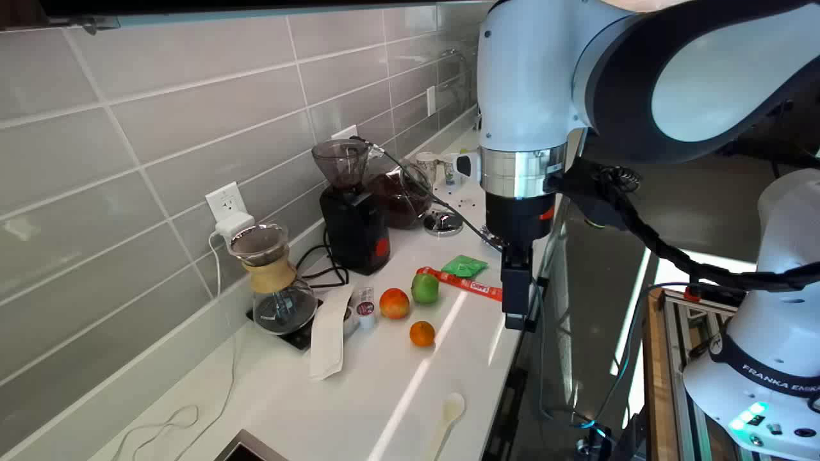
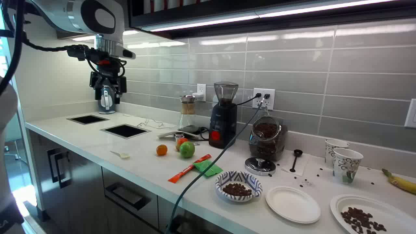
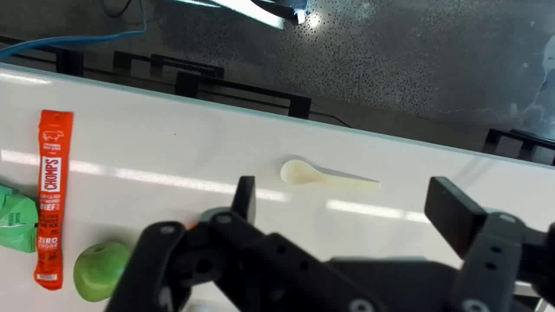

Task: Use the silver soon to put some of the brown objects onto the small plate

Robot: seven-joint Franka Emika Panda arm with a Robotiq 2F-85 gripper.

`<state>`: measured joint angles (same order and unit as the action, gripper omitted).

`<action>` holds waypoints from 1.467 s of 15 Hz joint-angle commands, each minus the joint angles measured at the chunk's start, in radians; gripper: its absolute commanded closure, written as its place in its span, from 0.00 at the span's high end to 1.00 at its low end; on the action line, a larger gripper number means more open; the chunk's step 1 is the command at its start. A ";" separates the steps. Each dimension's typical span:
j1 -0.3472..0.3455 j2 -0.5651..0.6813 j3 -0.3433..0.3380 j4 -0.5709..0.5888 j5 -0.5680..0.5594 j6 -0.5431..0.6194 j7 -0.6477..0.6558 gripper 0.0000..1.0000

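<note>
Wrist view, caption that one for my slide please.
The open end effector hangs over a white counter bearing a pale spoon, a red Chomps stick and a green apple.

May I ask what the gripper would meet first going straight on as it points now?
Probably the white countertop, or the cream spoon on it: the open gripper points down there, though depth is unclear.
</note>
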<state>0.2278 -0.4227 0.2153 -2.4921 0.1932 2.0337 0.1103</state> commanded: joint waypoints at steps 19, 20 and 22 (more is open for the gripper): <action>-0.099 0.007 -0.074 -0.010 -0.009 0.062 0.072 1.00; -0.136 -0.001 -0.109 -0.017 -0.021 0.060 0.063 1.00; -0.201 -0.003 -0.171 -0.023 -0.028 0.086 0.058 1.00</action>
<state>0.1053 -0.4212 0.1159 -2.4945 0.1806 2.0785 0.1678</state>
